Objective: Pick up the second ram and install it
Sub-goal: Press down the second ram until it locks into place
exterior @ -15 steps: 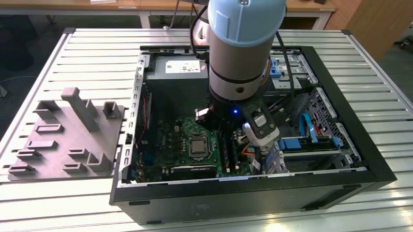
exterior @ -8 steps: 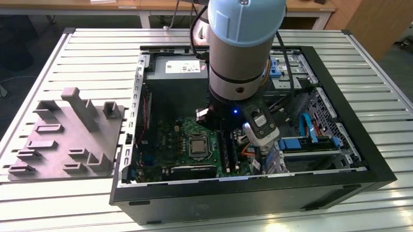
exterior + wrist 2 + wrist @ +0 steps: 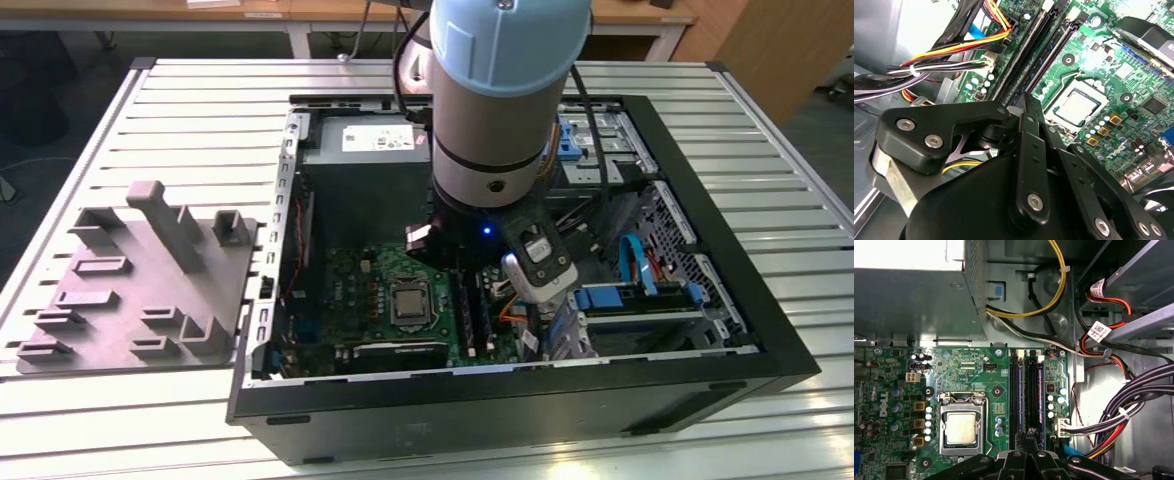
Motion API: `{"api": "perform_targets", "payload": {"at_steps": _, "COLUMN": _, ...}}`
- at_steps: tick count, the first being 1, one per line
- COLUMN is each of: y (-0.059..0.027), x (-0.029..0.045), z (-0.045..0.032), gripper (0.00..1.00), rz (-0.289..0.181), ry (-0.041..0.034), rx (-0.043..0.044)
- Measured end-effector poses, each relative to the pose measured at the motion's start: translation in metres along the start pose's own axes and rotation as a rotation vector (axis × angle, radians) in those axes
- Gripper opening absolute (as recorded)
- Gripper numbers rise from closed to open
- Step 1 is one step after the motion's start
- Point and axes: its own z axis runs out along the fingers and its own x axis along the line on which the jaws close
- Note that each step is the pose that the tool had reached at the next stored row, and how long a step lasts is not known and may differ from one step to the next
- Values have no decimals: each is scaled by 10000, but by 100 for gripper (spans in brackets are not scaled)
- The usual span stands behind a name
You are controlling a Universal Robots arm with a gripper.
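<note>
My gripper point(image 3: 1028, 441) hangs low inside the open computer case point(image 3: 521, 410), right over the long black memory slots beside the processor socket point(image 3: 961, 427). In the second wrist view its two fingers meet at their tips point(image 3: 1024, 100), shut on nothing. The second ram point(image 3: 1030, 390) is a thin dark stick seen edge-on, lying along one slot's line and running away from the fingertips. How deep it sits in the slot is hidden by the fingers. In the exterior view the arm point(image 3: 501, 120) stands upright over the green motherboard point(image 3: 400, 300).
Bundled black, red and yellow cables point(image 3: 1134, 405) crowd one side of the slots. The grey power supply point(image 3: 914, 300) sits beyond the motherboard. Outside the case, a grey holder block point(image 3: 134, 290) lies on the slatted table at the exterior view's left.
</note>
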Motion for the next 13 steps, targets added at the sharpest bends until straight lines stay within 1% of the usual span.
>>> {"api": "perform_targets", "payload": {"at_steps": 10, "y": 10, "x": 1, "z": 1, "gripper": 10, "rz": 1, "ry": 0, "rx": 5}}
{"api": "perform_targets", "payload": {"at_steps": 12, "y": 28, "x": 1, "z": 3, "gripper": 10, "rz": 1, "ry": 0, "rx": 20}}
{"api": "perform_targets", "payload": {"at_steps": 13, "y": 42, "x": 1, "z": 5, "gripper": 10, "rz": -3, "ry": -1, "rx": 47}}
